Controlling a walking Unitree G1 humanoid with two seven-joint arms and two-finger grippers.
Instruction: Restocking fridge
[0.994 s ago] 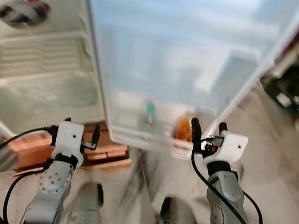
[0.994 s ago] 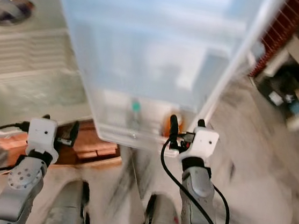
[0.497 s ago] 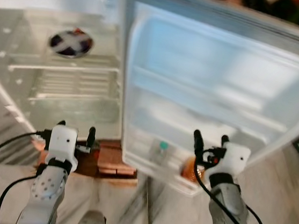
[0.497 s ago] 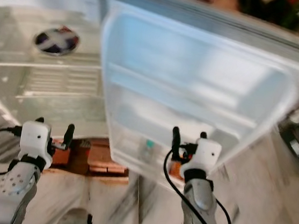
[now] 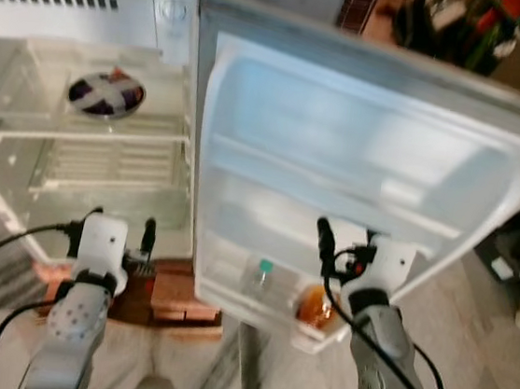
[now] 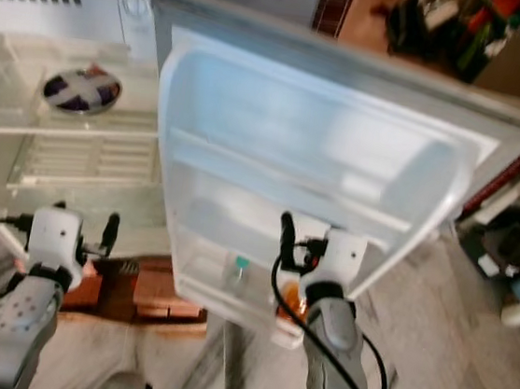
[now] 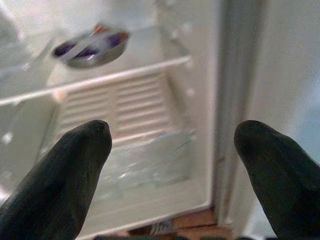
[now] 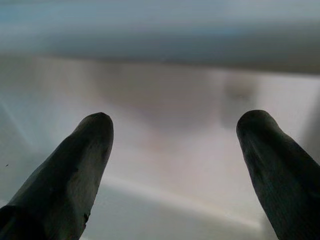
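The white fridge [image 5: 84, 90] stands open at upper left of the frame, a dark round dish [image 5: 105, 94] on its shelf. Left end effector [image 7: 172, 165] and right end effector [image 8: 175, 160] are both spread, empty, the left before the open fridge compartment, the right before the white fridge door [image 5: 356, 177].

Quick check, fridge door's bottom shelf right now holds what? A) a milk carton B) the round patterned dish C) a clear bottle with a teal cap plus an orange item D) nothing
C: the clear bottle and the orange item sit side by side in the door's bottom shelf.
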